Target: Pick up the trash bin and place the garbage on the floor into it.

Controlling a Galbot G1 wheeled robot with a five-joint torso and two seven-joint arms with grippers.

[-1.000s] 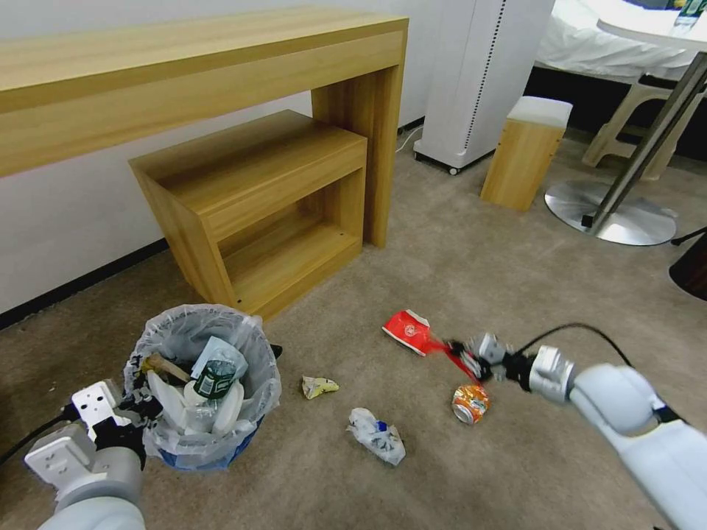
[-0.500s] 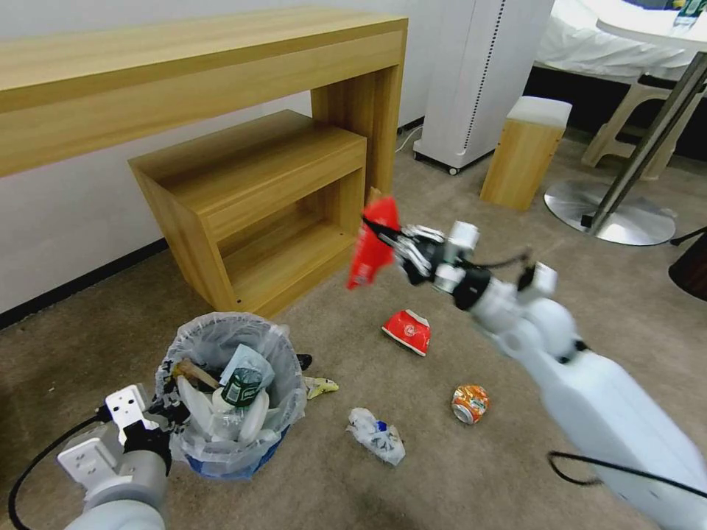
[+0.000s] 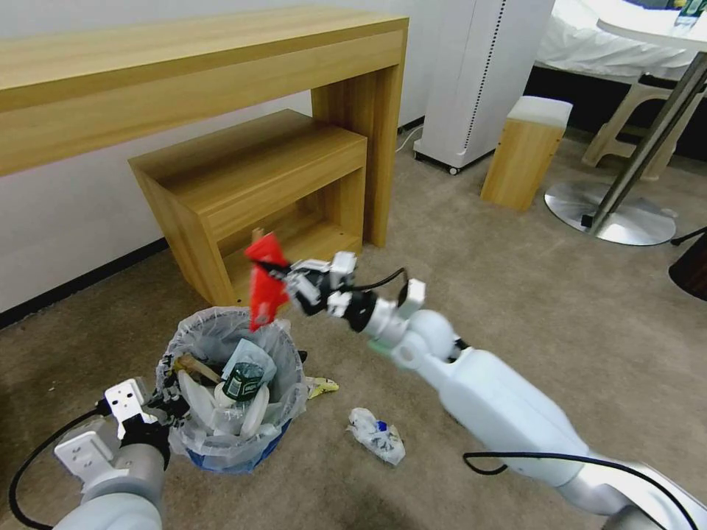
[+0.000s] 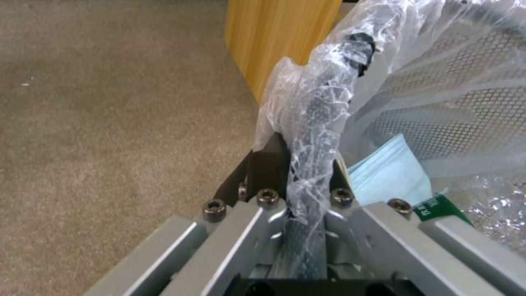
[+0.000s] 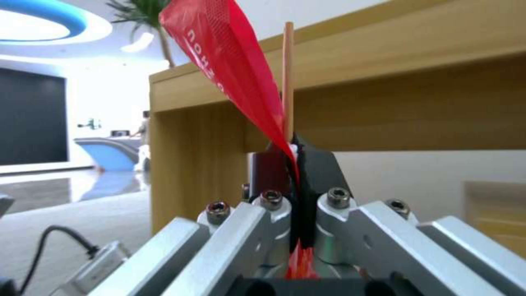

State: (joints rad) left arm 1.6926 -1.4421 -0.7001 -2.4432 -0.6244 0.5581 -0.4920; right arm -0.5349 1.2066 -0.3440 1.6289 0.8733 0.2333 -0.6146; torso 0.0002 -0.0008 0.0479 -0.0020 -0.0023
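Head view: right hand (image 3: pixel 283 278) is clenched on a red snack wrapper (image 3: pixel 264 283), held in the air just above the far rim of the trash bin (image 3: pixel 234 383). Right wrist view confirms it: both dark fingers (image 5: pixel 315 172) are pressed together on the thin, glossy red wrapper (image 5: pixel 230 61), and a slender wooden stick (image 5: pixel 287 78) rises from the same pinch, standing straight beside the film.

Left hand (image 3: pixel 158 412) grips the near rim of the bin. Left wrist view: fingers (image 4: pixel 266 170) closed tight on the rim, with the crinkled translucent liner (image 4: pixel 318 111) bunched between them. Bin wall is a fine perforated mesh under the plastic.

Bin contents: pale-blue mask (image 4: pixel 392 172), pleated and soft; green-labelled bottle (image 3: pixel 243 383); white slippers (image 3: pixel 254 416).

On the floor (image 3: pixel 515 294), a beige short-pile carpet, lie a crumpled yellowish wrapper (image 3: pixel 320 385) just beside the bin and a crushed white piece of litter with blue marks (image 3: pixel 377 436) a little farther off. Behind the bin stands a pale wood shelf unit (image 3: pixel 258 199).
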